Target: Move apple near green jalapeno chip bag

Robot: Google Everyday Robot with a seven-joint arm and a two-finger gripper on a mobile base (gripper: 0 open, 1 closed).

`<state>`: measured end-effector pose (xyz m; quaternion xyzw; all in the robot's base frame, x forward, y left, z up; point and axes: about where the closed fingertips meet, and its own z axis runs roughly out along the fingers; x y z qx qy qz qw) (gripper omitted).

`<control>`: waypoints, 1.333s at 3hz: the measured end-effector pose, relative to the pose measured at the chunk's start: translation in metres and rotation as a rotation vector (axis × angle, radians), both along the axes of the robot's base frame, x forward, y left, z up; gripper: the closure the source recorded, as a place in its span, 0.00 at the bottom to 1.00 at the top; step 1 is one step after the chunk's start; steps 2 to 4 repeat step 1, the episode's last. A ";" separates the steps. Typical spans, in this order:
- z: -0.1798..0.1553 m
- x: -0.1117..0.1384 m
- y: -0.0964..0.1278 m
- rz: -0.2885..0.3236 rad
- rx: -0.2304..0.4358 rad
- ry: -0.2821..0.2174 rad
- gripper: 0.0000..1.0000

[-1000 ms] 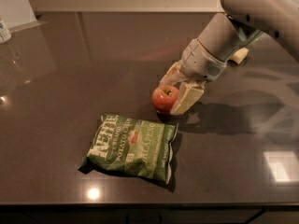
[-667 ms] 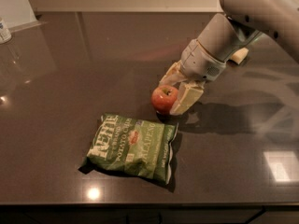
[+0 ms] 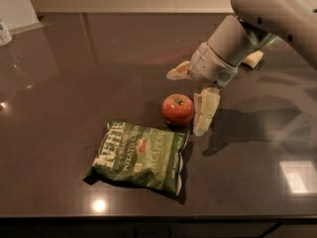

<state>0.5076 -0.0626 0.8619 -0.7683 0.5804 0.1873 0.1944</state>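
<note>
- Gripper [image 3: 185,103] has its fingers spread wide, pinching nothing.
- Apple [image 3: 178,109] sits between them, right against the nearer finger, with the bag [image 3: 138,155] just past it.
- Looks placed imo, so lift straight up and don't nudge it.

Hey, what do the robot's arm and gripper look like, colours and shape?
The arm is smooth pale grey, thick and rounded, with small dark dots on its shell. Its wrist is a light grey ringed cylinder. The gripper, beside the apple, has two flat cream-coloured fingers. No cables show.
</note>
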 end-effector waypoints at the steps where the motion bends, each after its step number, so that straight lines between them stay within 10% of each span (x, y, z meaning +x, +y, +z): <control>1: 0.000 0.000 0.000 0.000 0.000 0.000 0.00; 4: 0.000 0.000 0.000 0.000 0.000 0.000 0.00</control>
